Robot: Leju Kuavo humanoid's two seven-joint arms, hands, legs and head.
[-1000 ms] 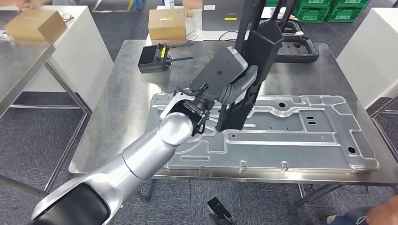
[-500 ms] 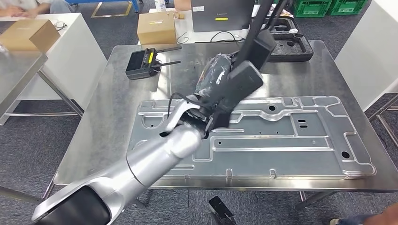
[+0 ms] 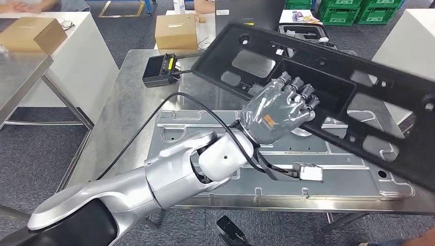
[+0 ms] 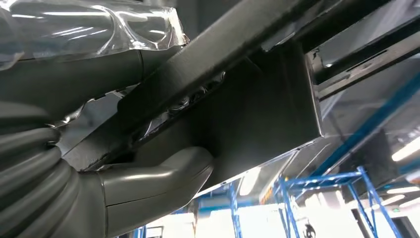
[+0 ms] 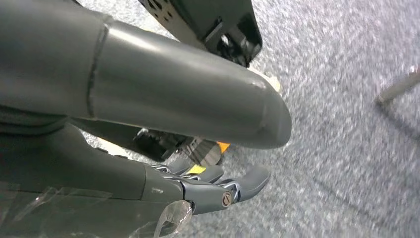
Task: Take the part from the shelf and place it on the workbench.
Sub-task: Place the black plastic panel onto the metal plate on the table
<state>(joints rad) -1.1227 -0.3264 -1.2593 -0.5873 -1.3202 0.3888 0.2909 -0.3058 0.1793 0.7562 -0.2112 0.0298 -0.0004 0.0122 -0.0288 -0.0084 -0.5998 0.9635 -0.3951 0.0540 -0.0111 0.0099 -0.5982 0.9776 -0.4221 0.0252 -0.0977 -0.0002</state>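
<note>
left hand (image 3: 277, 114) grips black part (image 3: 328, 77).

I am turning my left hand (image 3: 277, 111) over, so the black part (image 3: 328, 87) is swinging from standing on end to lying long and flat above the metal surface (image 3: 133, 102). My view is shifting a little too.

The metal panel (image 3: 328, 154) is lying on the table (image 3: 128, 102). The part (image 3: 328, 72) is hanging tilted above it, held by the left robot hand (image 3: 279, 110). The remote controller (image 3: 160, 70) is sitting behind, at the table's left.
</note>
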